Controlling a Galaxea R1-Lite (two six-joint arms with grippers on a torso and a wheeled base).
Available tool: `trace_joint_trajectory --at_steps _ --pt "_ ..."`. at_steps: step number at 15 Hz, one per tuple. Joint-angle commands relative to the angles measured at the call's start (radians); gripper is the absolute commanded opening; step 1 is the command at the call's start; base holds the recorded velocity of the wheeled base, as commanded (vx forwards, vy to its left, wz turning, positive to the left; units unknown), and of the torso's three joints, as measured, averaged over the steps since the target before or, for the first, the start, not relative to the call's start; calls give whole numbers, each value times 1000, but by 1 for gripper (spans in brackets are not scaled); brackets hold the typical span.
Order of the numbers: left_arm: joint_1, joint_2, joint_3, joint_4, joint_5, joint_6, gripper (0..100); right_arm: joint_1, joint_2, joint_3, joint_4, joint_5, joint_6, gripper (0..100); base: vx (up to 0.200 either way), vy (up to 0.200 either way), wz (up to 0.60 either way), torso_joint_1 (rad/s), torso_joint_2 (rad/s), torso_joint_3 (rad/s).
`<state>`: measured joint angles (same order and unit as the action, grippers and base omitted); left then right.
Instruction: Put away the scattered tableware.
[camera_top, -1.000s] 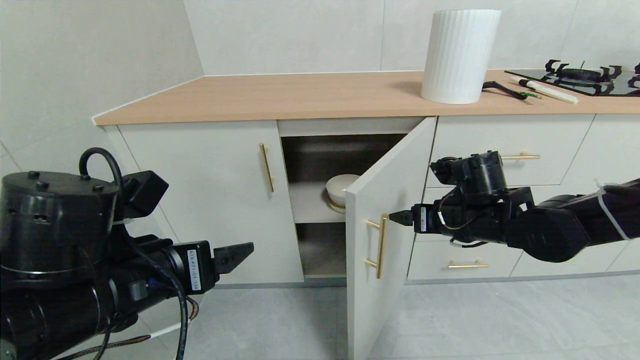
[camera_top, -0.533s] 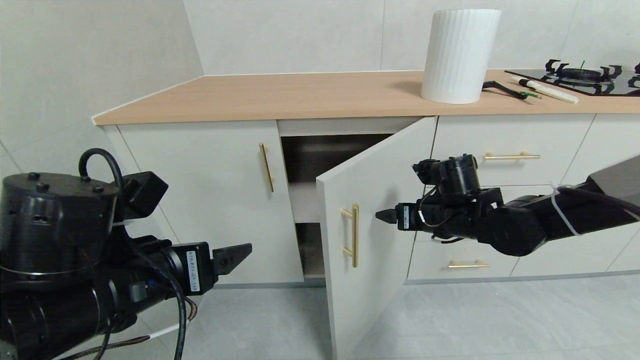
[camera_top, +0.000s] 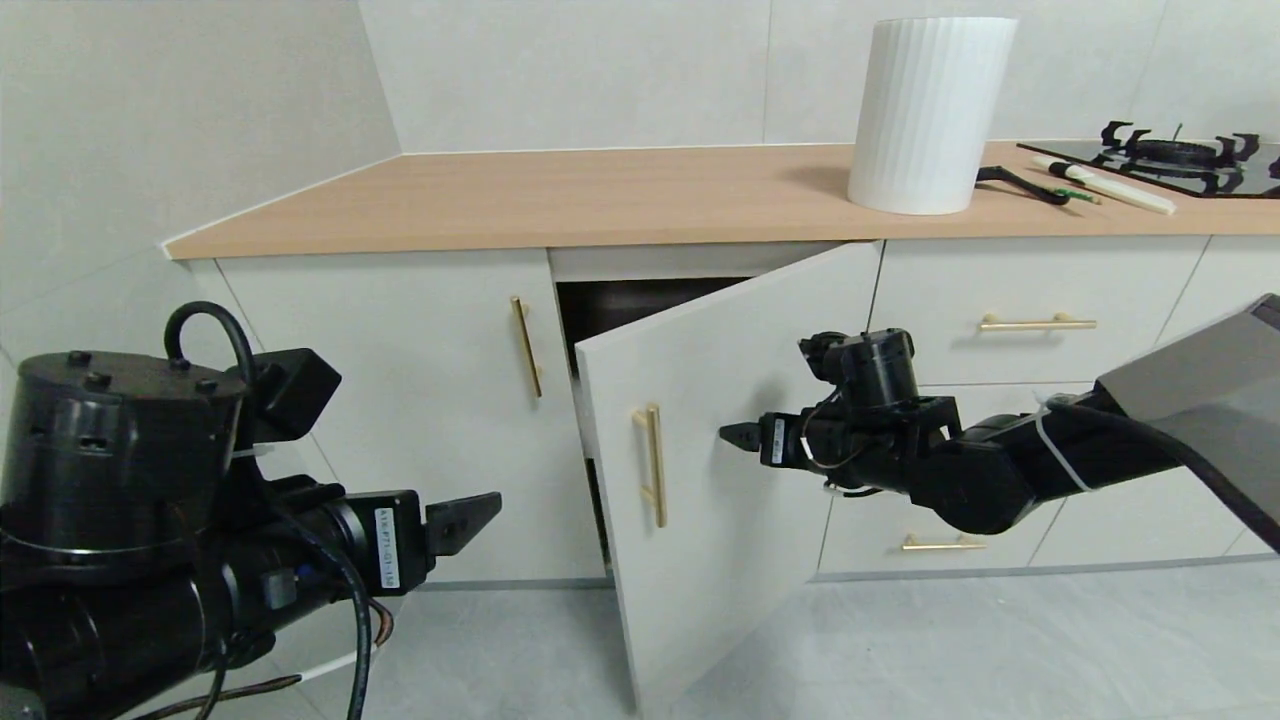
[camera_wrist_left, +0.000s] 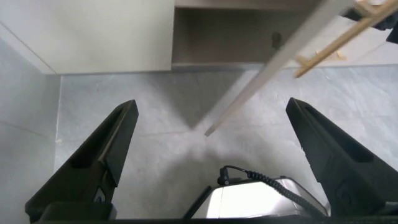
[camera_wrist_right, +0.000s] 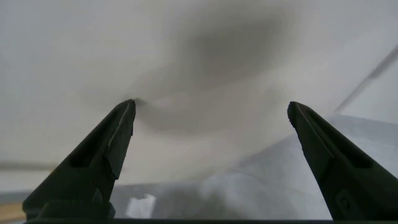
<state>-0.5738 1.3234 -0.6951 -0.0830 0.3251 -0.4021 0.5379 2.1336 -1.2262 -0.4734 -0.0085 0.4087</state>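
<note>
From the head view, the cupboard door (camera_top: 740, 420) under the bench (camera_top: 560, 195) stands partly open, with a dark slice of the cupboard interior (camera_top: 640, 300) visible above its top edge. What sits on the shelf behind the door is hidden. The right gripper (camera_top: 730, 436) has its tip against the door's outer face, just beside the gold handle (camera_top: 652, 465). The left gripper (camera_top: 480, 510) hangs low before the neighbouring closed door (camera_top: 400, 400), well apart from it. Near the bench's right end, a black utensil (camera_top: 1020, 182) and a white-handled utensil (camera_top: 1100, 185) lie loose between a tall white ribbed container (camera_top: 925, 115) and the hob (camera_top: 1170, 160).

In the left wrist view, the left gripper (camera_wrist_left: 211, 104) has its jaws released and spread wide over the grey floor (camera_wrist_left: 155, 143), holding nothing. The door's lower edge (camera_wrist_left: 273, 68) and its handle (camera_wrist_left: 339, 43) slant across ahead.

In the right wrist view, the right gripper (camera_wrist_right: 211, 106) is also released, spread wide. One fingertip (camera_wrist_right: 127, 109) meets the pale door face (camera_wrist_right: 205, 50).
</note>
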Motion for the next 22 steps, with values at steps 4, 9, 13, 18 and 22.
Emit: trace_joint_trajectory --at_steps 4,9,13,18,22 --pt "0 -1 -1 -3 5 -1 100 56 15 -58 1 -2 117 100 0 0 0 0 0 0" --pt "0 0 -1 -3 5 -1 100 91 134 -223 9 -111 245 100 0 0 0 0 0 0" --pt "0 0 -1 -3 5 -1 100 90 224 -332 9 -200 282 100 0 0 0 0 0 0" --pt "0 0 -1 -3 5 -1 100 68 261 -378 10 -225 297 100 0 0 0 0 0 0" --pt "0 2 -1 -3 5 -1 100 37 308 -450 18 -278 295 100 0 0 0 0 0 0"
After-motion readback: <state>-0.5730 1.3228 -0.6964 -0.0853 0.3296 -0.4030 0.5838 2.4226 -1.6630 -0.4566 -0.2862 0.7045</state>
